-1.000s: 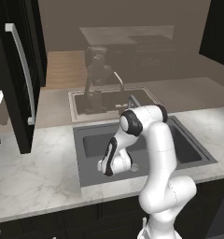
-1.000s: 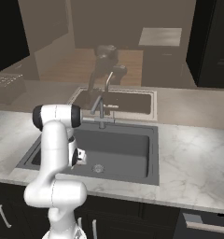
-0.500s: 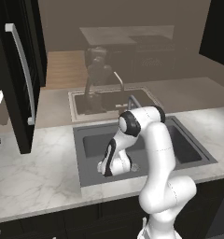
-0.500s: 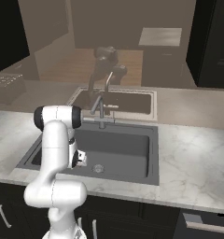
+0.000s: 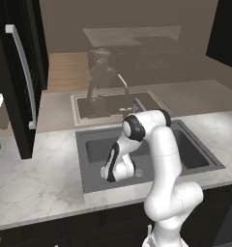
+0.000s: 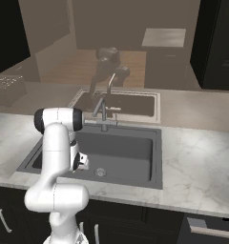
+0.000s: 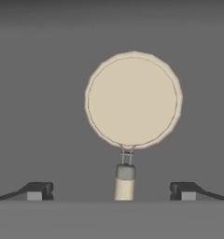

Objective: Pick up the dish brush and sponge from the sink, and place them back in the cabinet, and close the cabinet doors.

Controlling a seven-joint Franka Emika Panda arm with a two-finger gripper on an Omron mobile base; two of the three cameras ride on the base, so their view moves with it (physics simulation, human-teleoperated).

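Left base view: arm reached down into the sink (image 5: 94, 166), hand low near the drain (image 5: 138, 172); end effector hidden behind the wrist. Open cabinet door (image 5: 19, 87) stood far left above the marble worktop (image 5: 36, 188).

Right base view: faucet (image 6: 104, 112) stood at the far sink rim.

Hand view: end effector (image 7: 112, 190) was spread wide, empty, its tips well apart either side of the dish brush (image 7: 132, 100) handle, not touching. The brush lay on the sink floor.

The dish brush (image 7: 132, 100) handle runs behind the gripper body near the bottom.
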